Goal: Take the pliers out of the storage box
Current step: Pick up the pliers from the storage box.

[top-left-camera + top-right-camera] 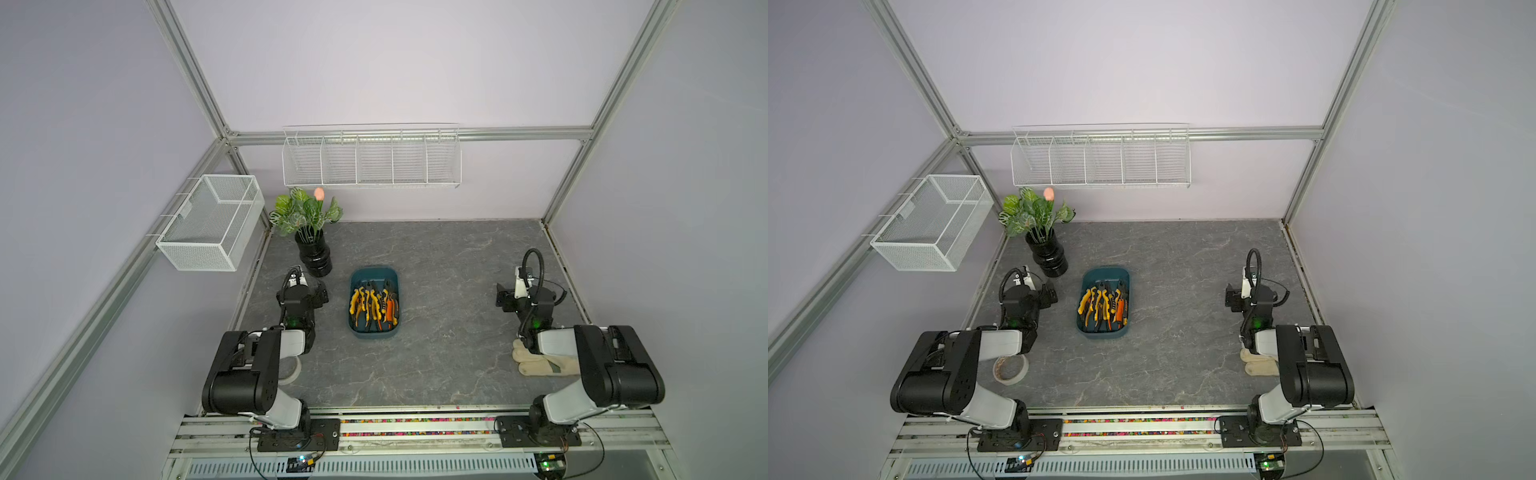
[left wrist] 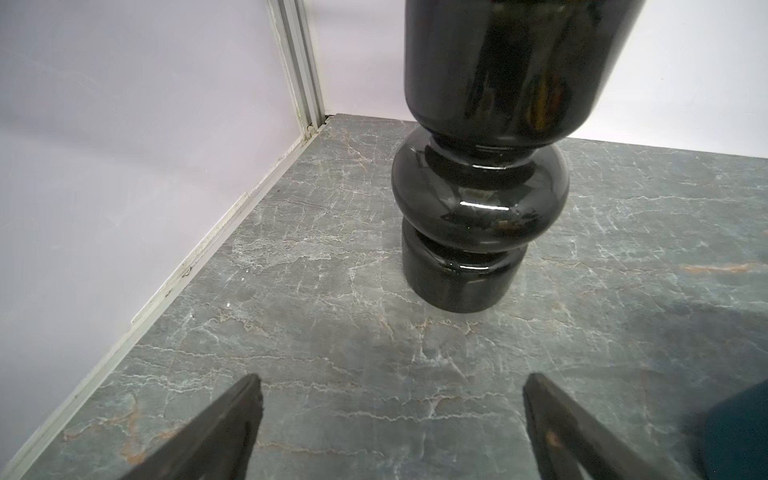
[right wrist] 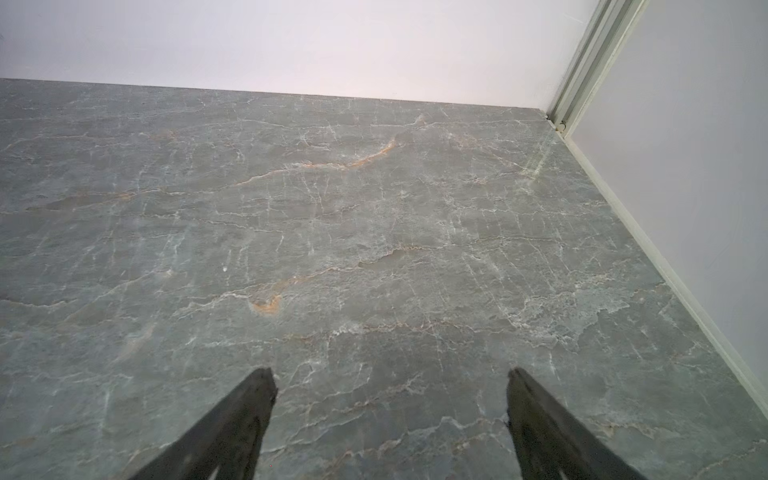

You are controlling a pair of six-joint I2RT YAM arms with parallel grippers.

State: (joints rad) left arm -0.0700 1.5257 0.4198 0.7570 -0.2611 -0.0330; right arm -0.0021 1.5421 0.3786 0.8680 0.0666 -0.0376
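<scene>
The left gripper (image 2: 390, 384) has its black jaws spread wide above the grey marble-patterned tabletop (image 2: 332, 340), with a glossy black bulbous vase (image 2: 478, 199) just ahead of it. The right gripper (image 3: 390, 376) is spread just as wide. Between the two, apart from both, sits the shallow dark teal plastic storage box (image 1: 374, 333), which holds the yellow-and-black and orange-and-black pliers (image 1: 372, 307).
</scene>
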